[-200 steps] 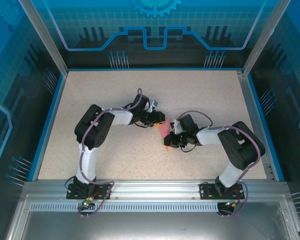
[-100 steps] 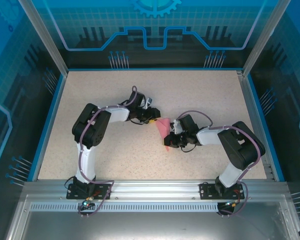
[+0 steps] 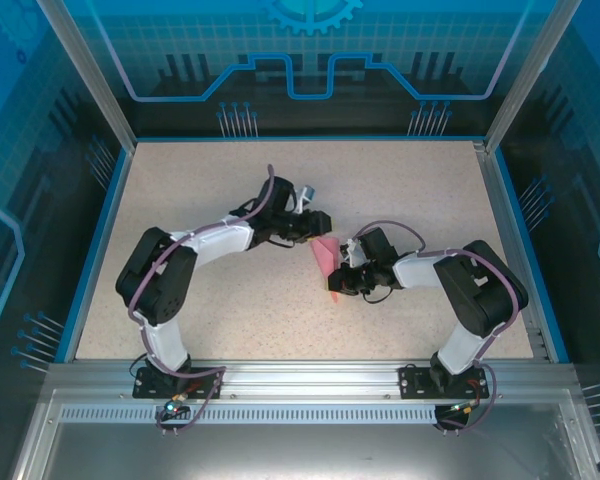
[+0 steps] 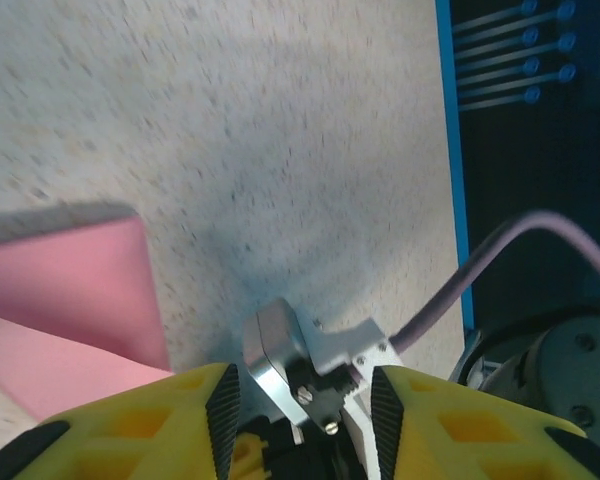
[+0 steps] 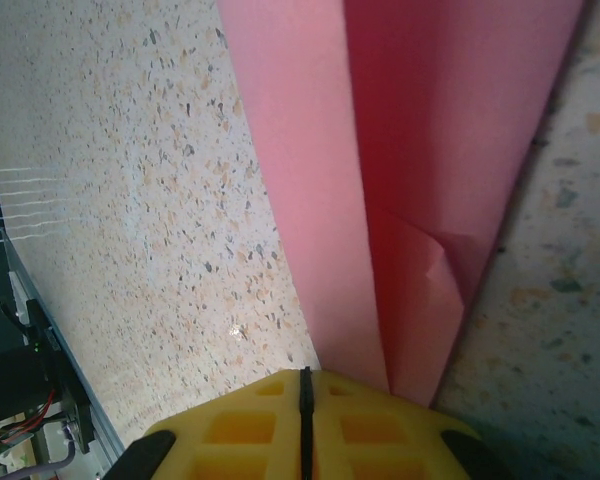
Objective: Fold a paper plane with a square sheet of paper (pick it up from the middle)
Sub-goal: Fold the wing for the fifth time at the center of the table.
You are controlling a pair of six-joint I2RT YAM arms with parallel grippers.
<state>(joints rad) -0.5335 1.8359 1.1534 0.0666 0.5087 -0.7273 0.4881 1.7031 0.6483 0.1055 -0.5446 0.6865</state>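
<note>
Near the centre of the top view, on the speckled beige table top (image 3: 230, 300): a narrow pink-red matte paper dart (image 3: 326, 262), folded along a centre crease. Lies with the long axis almost top to bottom in that frame, leaning a little to the lower right, broad end up and sharp tip down. Touches the right two-finger gripper with yellow fingers (image 3: 341, 279) on its lower right side. In the right wrist view (image 5: 302, 400), clenched tightly, with only a thin dark seam between the two halves, and the dart (image 5: 420, 150) running from just right of that seam up to the top edge of the frame. Cannot tell whether pinching a layer or only pressing on it. Just beside the broad upper end, but apart from it: the left gripper (image 3: 316, 224). In the left wrist view (image 4: 302, 398), partly open and grasping nothing, with the dart (image 4: 70, 290) off to the lower left of the fingers. Probably a creasing step. Seems to call for bringing the left gripper onto the broad end, toward the left in its own view, with the tip end kept down by the right one, the nearer of the two.
</note>
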